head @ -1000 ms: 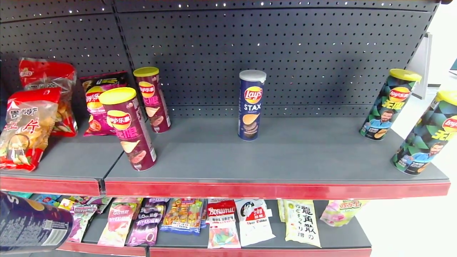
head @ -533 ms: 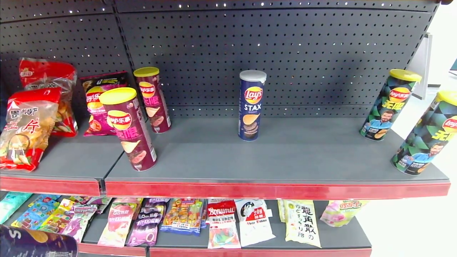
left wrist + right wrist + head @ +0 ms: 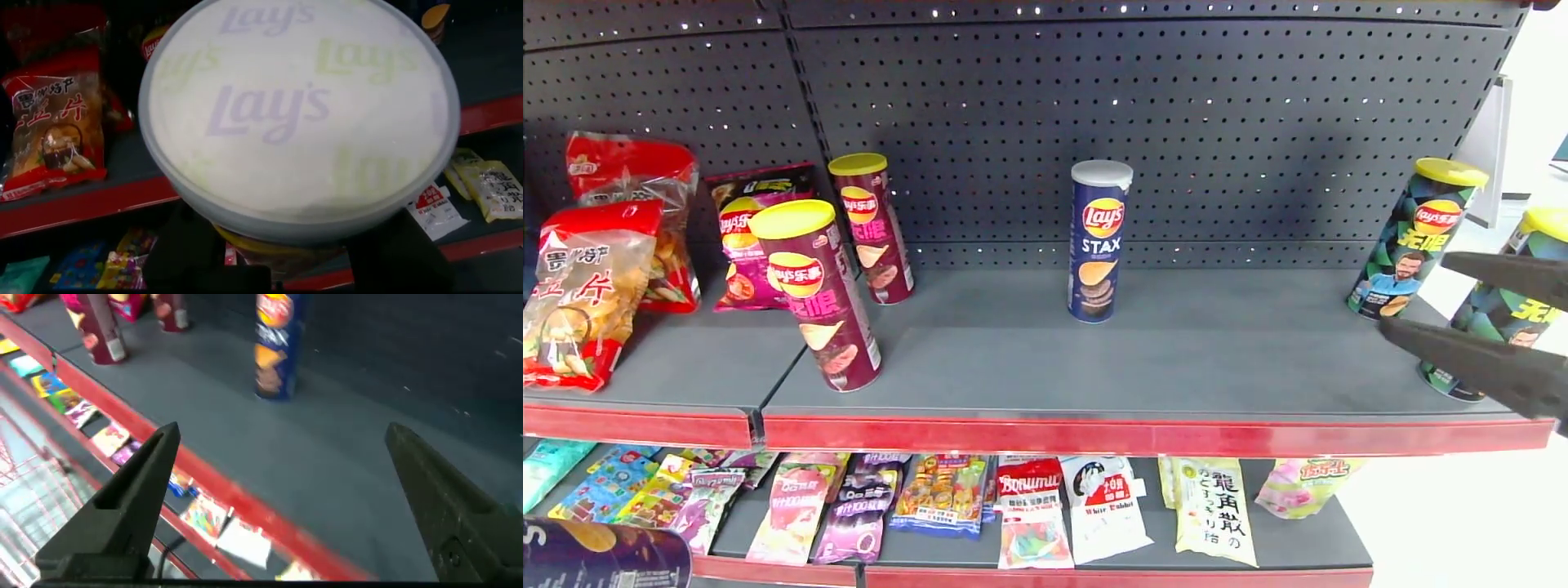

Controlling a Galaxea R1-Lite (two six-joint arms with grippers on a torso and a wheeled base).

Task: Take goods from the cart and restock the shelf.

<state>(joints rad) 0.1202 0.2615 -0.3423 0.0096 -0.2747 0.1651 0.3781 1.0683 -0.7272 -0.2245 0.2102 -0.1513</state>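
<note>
My left gripper [image 3: 298, 249] is shut on a dark blue chips can [image 3: 298, 106], whose pale lid faces the left wrist camera. That can [image 3: 600, 555] lies sideways at the head view's bottom left corner, in front of the lower shelf. My right gripper [image 3: 1413, 292] stands open at the right end of the grey upper shelf [image 3: 1143, 359], in front of a green chips can [image 3: 1499, 322]. Nothing is between its fingers [image 3: 131, 506]. A matching blue can [image 3: 1098, 241] stands upright at the middle back of the shelf, also seen as a blue can [image 3: 274, 343] beyond my right gripper [image 3: 283, 431].
Two purple cans [image 3: 815, 294] [image 3: 872, 227] and red snack bags [image 3: 584, 294] fill the shelf's left part. A second green can [image 3: 1413, 237] stands at the back right. Bare shelf lies on both sides of the blue can. Candy packets [image 3: 1029, 506] cover the lower shelf.
The can in my left gripper has shifted slightly at the bottom left corner. My right gripper has come into the head view from the right edge, open.
</note>
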